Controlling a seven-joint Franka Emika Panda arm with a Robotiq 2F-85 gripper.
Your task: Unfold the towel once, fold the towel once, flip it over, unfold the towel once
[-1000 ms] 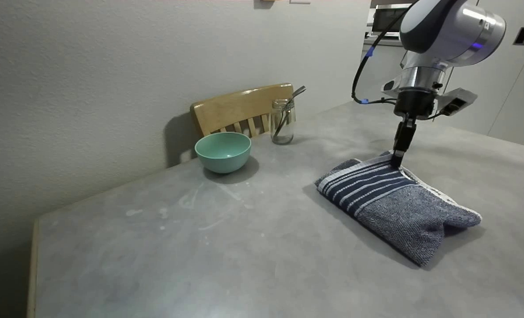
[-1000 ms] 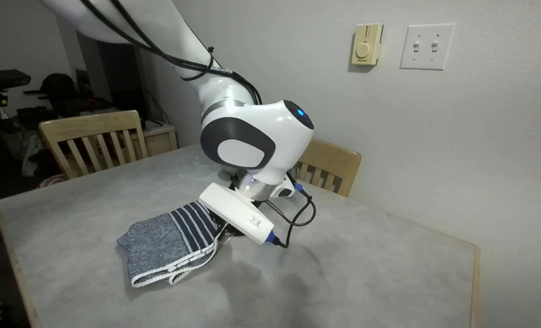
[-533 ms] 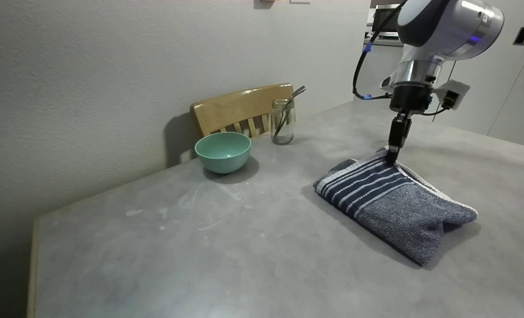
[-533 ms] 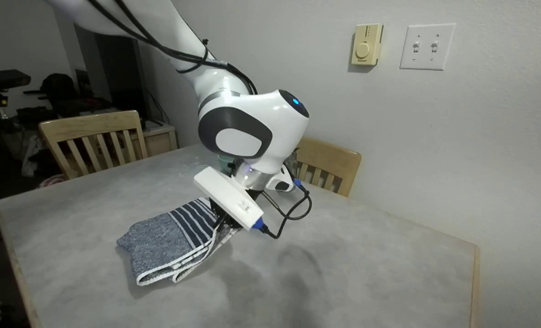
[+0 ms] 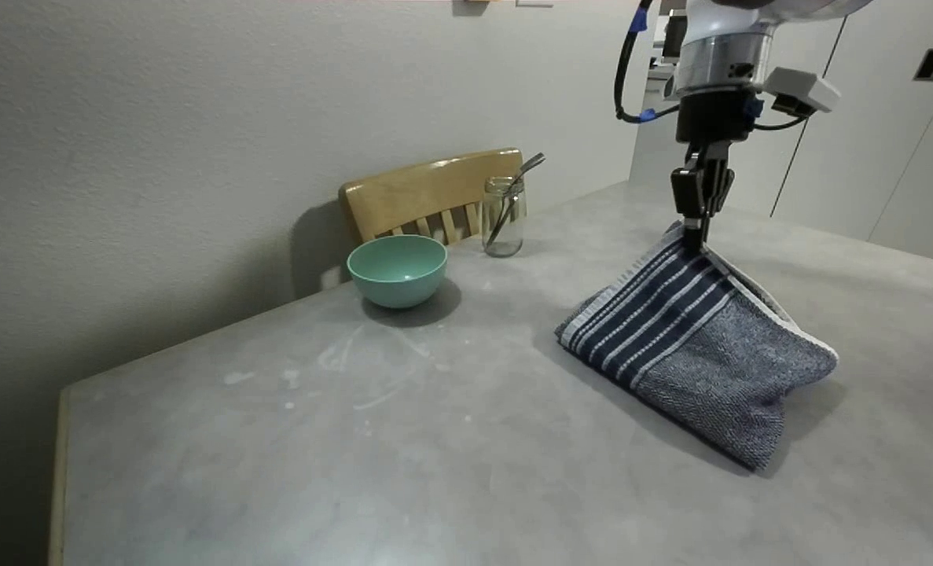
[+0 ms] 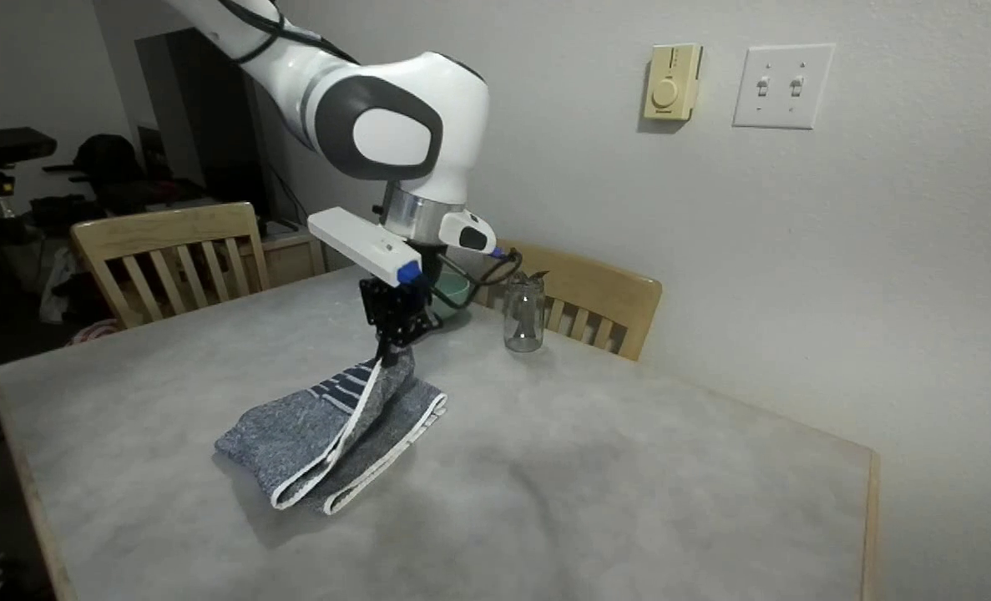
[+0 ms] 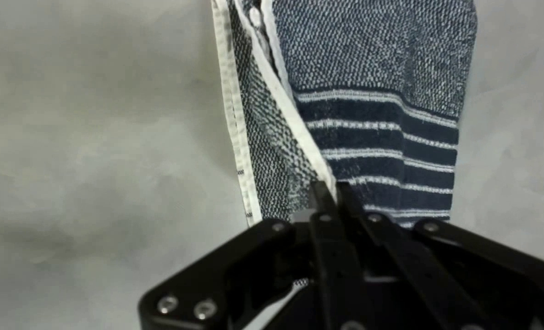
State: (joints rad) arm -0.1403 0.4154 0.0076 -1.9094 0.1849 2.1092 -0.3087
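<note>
"Where is the towel (image 5: pixel 714 354)?"

"On the desk (image 5: pixel 403 424), folded, blue-grey, with dark bands and pale stripes toward one end. Part of its upper layer rises in a peak right below me; the lower layer lies on the desk."

"And your end effector (image 7: pixel 331 192)?"

"Clenched on the towel. In the wrist view I see my two fingers (image 7: pixel 319 195) pinching its white edging, just beside the stripes. I point downward, with the cloth sloping away from my grip."

"Do the layers touch?"

"Near my grip they stand apart; in an exterior view I look into the gap between them, each trimmed in white. Whether they meet further in, I cannot tell."

"What else stands on the desk?"

"A green bowl (image 5: pixel 398 275), upright, well apart from the towel. Near the bowl I see a glass jar (image 5: pixel 504 228), also upright, with a metal utensil (image 5: pixel 530 163) leaning inside it; what kind, I cannot tell."

"And past the desk?"

"A wooden chair (image 5: pixel 435 185) stands behind the bowl and the jar in both exterior views. In an exterior view I also find another chair (image 6: pixel 165 227) at a different edge, and on the wall (image 6: pixel 921 275) a yellowish thermostat (image 6: pixel 672 82) with a light switch (image 6: pixel 783 86) beside it."
</note>
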